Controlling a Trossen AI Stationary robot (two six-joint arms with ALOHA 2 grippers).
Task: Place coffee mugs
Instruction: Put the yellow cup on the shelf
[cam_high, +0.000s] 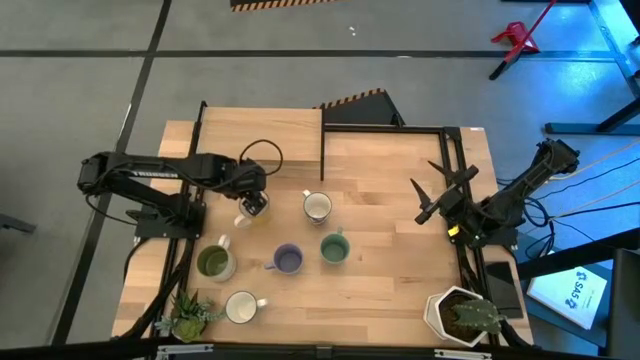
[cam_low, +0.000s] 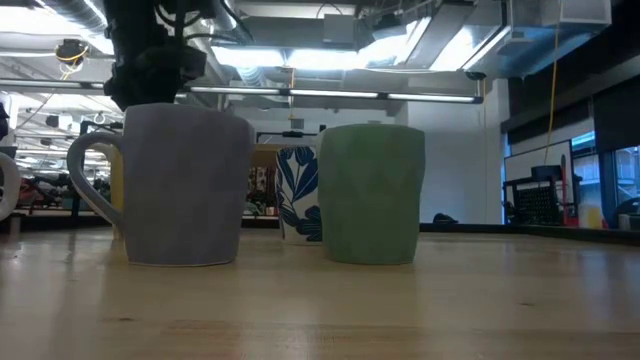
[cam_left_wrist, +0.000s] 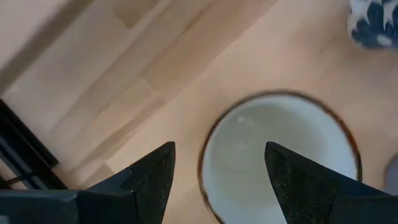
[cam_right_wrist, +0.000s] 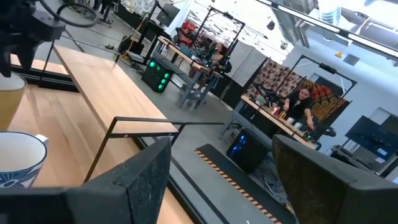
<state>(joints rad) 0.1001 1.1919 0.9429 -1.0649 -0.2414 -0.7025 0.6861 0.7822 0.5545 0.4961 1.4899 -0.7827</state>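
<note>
My left gripper (cam_high: 252, 203) (cam_left_wrist: 221, 155) hangs open over a pale yellow mug (cam_high: 247, 210) (cam_left_wrist: 280, 149) that stands on the table's left half. One finger is above the mug's hollow and the other outside its rim, with a gap showing. A white mug with a blue pattern (cam_high: 317, 206) (cam_low: 300, 195), a sage green mug (cam_high: 334, 248) (cam_low: 372, 195), a purple-blue mug (cam_high: 288, 260) (cam_low: 180, 185), an olive green mug (cam_high: 215, 262) and a white mug (cam_high: 242, 307) stand upright on their bases. My right gripper (cam_high: 420, 200) (cam_right_wrist: 221, 149) waits open above the table's right side.
A small green plant (cam_high: 190, 315) sits at the near left corner and a white plant pot (cam_high: 462, 315) at the near right. A black frame (cam_high: 385, 128) runs along the far edge. Bare wood (cam_high: 390, 270) lies between the mugs and my right arm.
</note>
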